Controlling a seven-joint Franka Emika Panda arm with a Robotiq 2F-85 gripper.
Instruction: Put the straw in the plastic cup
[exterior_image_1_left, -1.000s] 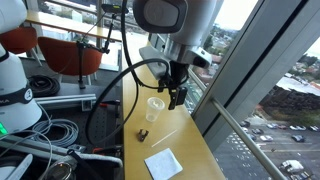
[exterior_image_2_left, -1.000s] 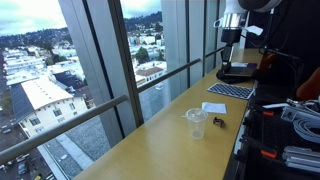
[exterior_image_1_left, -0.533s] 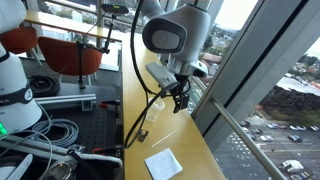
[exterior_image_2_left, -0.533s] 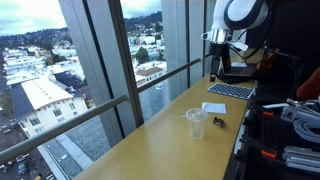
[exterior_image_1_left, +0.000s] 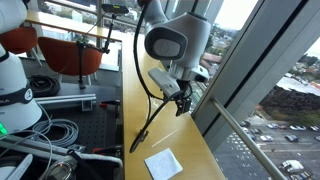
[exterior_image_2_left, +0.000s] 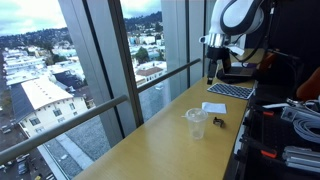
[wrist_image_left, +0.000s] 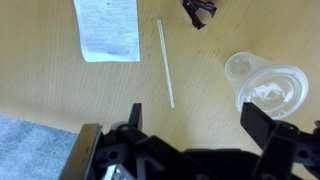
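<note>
In the wrist view the straw (wrist_image_left: 165, 62), a thin pale tube, lies flat on the wooden table. The clear plastic cup (wrist_image_left: 268, 85) stands upright to its right. My gripper (wrist_image_left: 197, 118) is open and empty above the table, with the straw just past its left finger and the cup by its right finger. In an exterior view the cup (exterior_image_2_left: 196, 122) stands near the front of the table and the gripper (exterior_image_2_left: 211, 72) hangs farther back. In an exterior view the gripper (exterior_image_1_left: 183, 100) is high over the table; arm and cable hide the cup there.
A white square sheet (wrist_image_left: 106, 28) lies left of the straw, and it shows in both exterior views (exterior_image_1_left: 163, 163) (exterior_image_2_left: 214, 107). A small dark lump (wrist_image_left: 199, 10) lies near the cup. A dark pad (exterior_image_2_left: 231, 90) lies behind. Window glass (exterior_image_1_left: 235, 70) borders the narrow table.
The arm has swung along the table toward the cup and the gripper has come lower. The jaws have stayed open. Straw, cup and sheet have not moved.
</note>
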